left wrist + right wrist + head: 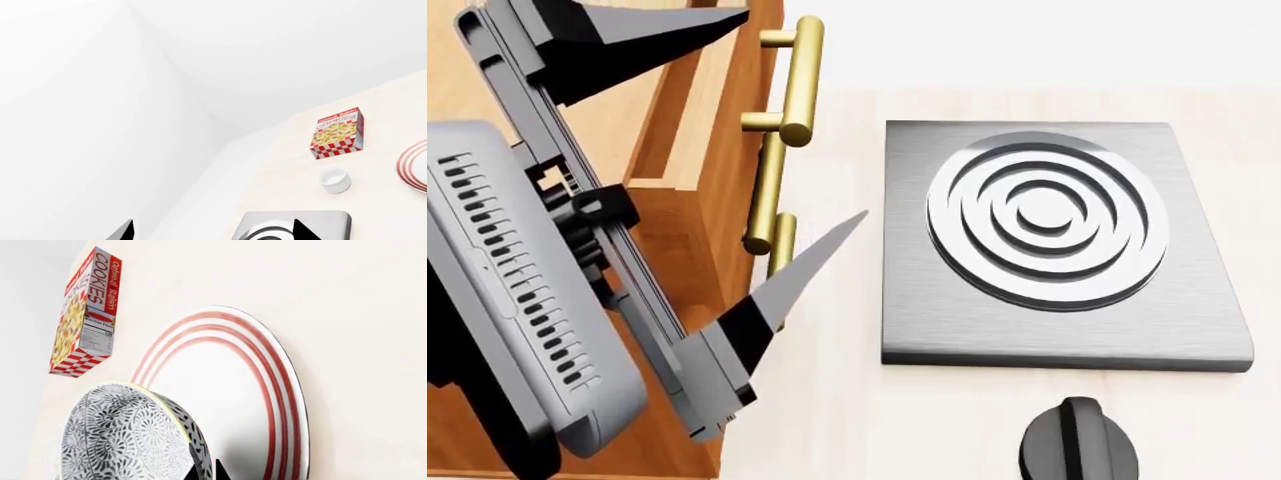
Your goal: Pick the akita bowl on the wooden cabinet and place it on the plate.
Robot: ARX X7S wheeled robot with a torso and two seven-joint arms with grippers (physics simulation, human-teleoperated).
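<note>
The left end effector (747, 130) is by the wooden cabinet (694, 170), and its two fingers are wide apart with nothing between them. Next to the cabinet, a grey stove plate (1054, 240) and a black knob (1078, 440) sit on the pale surface (827, 420). The right end effector (205, 471) pinches the rim of the akita bowl (127, 435), tilted above the plate (227, 385). A cookie box (83, 315) and a white cup (334, 179) stand nearby.

Left arm fills head view's near left, left gripper (787, 130) raised, jaws spread wide apart. Right gripper (204, 471) jaws pinched on akita bowl (127, 440) rim.
</note>
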